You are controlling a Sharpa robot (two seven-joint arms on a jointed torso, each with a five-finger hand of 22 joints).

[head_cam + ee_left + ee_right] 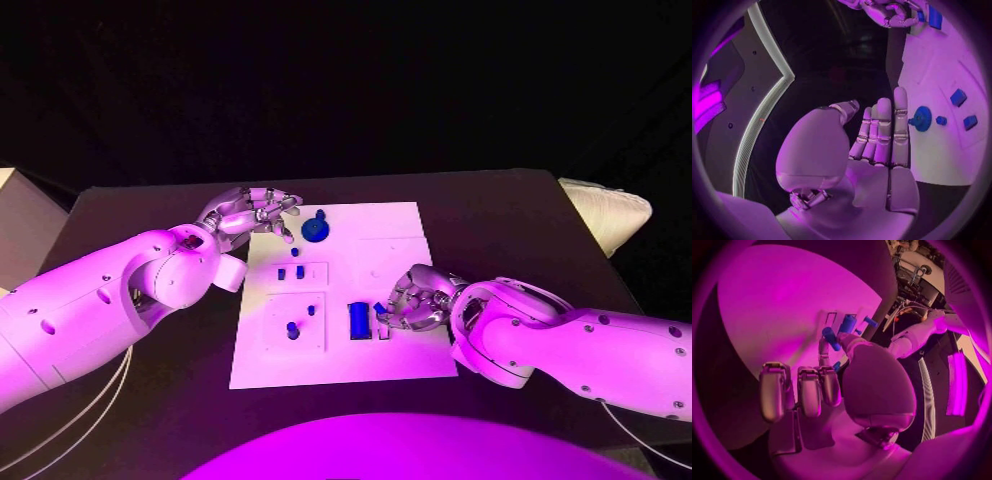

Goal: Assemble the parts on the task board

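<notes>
Blue peg [831, 338] in right hand [408, 300]

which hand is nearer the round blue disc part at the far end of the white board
Left. The left hand sits just beside the round blue disc part, at the white task board's far left corner. The right hand is nearer the board's near end.
</notes>
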